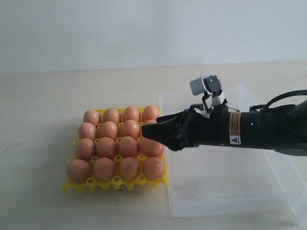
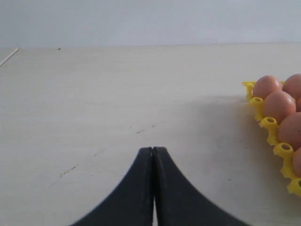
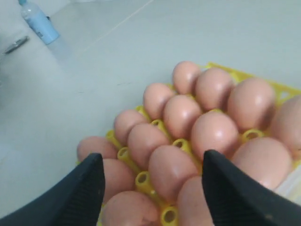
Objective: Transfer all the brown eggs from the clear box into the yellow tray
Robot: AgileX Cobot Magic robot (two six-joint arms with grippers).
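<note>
The yellow tray (image 1: 115, 184) stands left of centre, and brown eggs (image 1: 106, 147) fill every cup that shows. To its right lies the clear box (image 1: 225, 191); no egg shows in the part the arm leaves uncovered. My right gripper (image 1: 146, 134) reaches over the tray's right columns. In the right wrist view this gripper (image 3: 153, 157) is open, its fingers spread above seated eggs (image 3: 214, 134) and holding nothing. My left gripper (image 2: 153, 149) is shut and empty over bare table, with the tray's edge (image 2: 270, 123) and a few eggs (image 2: 278, 104) off to one side.
The right arm's black body (image 1: 249, 129) spans the clear box. A pale blue bottle (image 3: 40, 21) and a small grey object (image 3: 16, 44) lie far off on the table. The left arm is outside the exterior view.
</note>
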